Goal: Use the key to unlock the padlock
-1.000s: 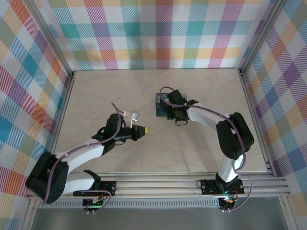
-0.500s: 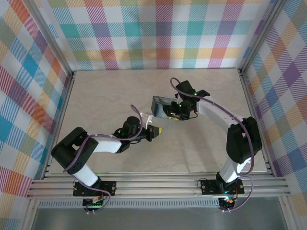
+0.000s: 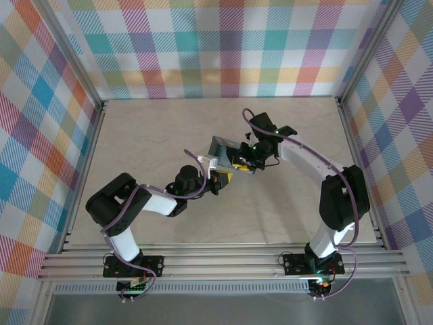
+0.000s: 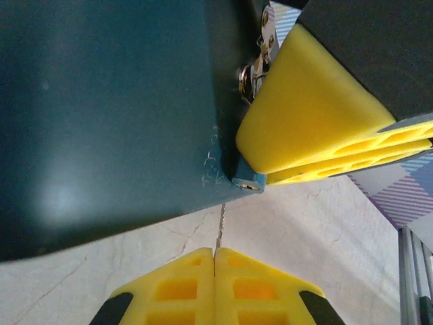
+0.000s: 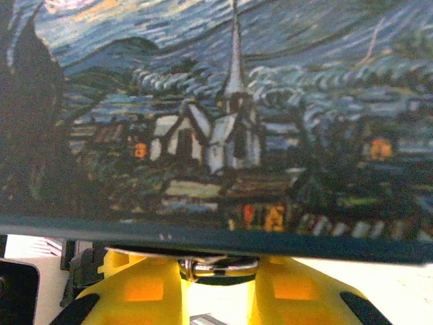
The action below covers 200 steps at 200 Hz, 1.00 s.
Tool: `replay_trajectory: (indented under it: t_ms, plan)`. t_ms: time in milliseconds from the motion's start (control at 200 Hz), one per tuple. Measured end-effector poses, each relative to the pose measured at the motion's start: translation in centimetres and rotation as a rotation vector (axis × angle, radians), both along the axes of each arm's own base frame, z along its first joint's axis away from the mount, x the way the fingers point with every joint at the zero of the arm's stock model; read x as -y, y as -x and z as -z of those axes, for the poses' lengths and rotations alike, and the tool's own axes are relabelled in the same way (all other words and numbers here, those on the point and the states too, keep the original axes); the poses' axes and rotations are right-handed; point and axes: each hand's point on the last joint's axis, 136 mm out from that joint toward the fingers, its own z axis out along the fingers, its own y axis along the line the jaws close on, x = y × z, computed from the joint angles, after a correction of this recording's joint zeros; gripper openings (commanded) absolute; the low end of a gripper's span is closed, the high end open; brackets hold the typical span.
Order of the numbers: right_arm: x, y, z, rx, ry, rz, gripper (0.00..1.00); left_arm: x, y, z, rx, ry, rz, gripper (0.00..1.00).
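My right gripper (image 3: 242, 161) holds the padlock (image 3: 223, 152) tilted above the table, shut on it. In the right wrist view the box's starry-night face (image 5: 223, 101) spans the top. Below it my right gripper (image 5: 218, 288) has a metal ring (image 5: 216, 265) between its yellow fingers (image 5: 142, 288). My left gripper (image 3: 221, 179) sits just under the box's lower edge. In the left wrist view it (image 4: 215, 256) is shut on the key (image 4: 220, 227). The thin blade reaches up to the dark-blue box's lower edge, near its corner. A right finger (image 4: 318, 115) clamps the small padlock at that corner.
The beige marble-patterned table (image 3: 135, 135) lies under both arms. Aluminium rails (image 3: 223, 261) run along its near edge and sides, and checked walls (image 3: 223, 47) close it in. Bare tabletop (image 4: 304, 257) shows below the lifted padlock.
My right gripper has lifted and tilted the padlock toward the left. My left gripper has travelled right and forward with the key until its tip is by the box's lower edge.
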Motion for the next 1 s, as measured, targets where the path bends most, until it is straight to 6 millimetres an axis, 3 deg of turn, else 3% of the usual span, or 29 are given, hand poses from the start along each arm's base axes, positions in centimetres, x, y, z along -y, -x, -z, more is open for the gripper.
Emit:
replay_trajectory:
  t_ms: [575,1000]
  plan:
    - [0.2,-1.0,0.4,0.007,-0.028,0.07,0.0,0.4,-0.5,-0.9,0.03,0.064,-0.018,0.0]
    - [0.2,-0.9,0.5,0.009,-0.033,0.068,0.0,0.3,-0.9,-0.2,0.01,0.085,-0.04,0.0]
